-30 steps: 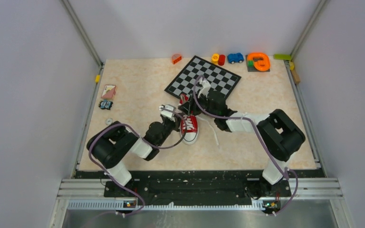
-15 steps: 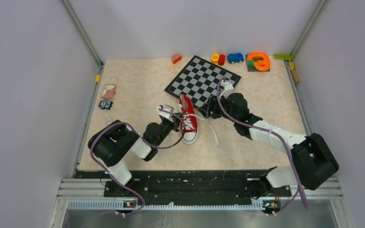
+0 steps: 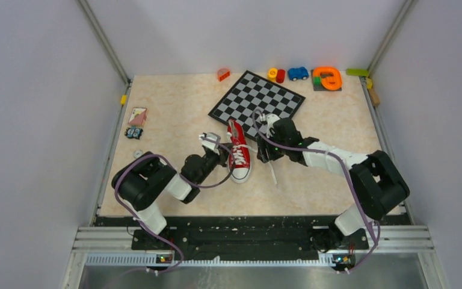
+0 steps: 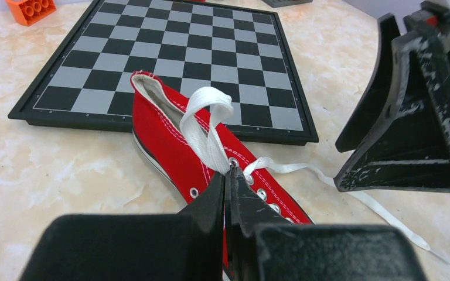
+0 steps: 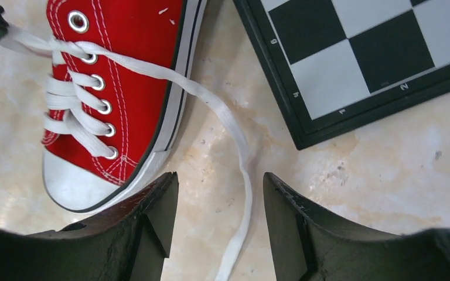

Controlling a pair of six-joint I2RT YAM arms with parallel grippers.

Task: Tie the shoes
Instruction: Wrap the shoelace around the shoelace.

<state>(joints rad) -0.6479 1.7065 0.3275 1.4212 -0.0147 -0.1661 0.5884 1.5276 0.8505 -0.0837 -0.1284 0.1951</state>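
A red sneaker (image 3: 239, 153) with white laces lies on the table with its toe toward me and its heel by the chessboard. My left gripper (image 3: 224, 155) is at the sneaker's left side. In the left wrist view my left gripper (image 4: 228, 174) is shut on a white lace loop (image 4: 208, 126) above the eyelets of the sneaker (image 4: 164, 137). To the sneaker's right, my right gripper (image 3: 263, 152) hovers low. Seen from its wrist, my right gripper (image 5: 220, 190) is open astride the loose lace end (image 5: 243, 170), which lies flat on the table untouched beside the sneaker (image 5: 129, 70).
The chessboard (image 3: 257, 99) lies just behind the sneaker, its corner (image 5: 328, 111) close to my right fingers. Small toys line the back edge: an orange brick (image 3: 223, 74), a blue car (image 3: 298, 73), an orange ring piece (image 3: 328, 78). A card (image 3: 137, 115) lies at the left.
My right arm left the sneaker's heel, swung out to the right, then came back low beside the loose lace, with its jaws opened. My left gripper has held still on the lace.
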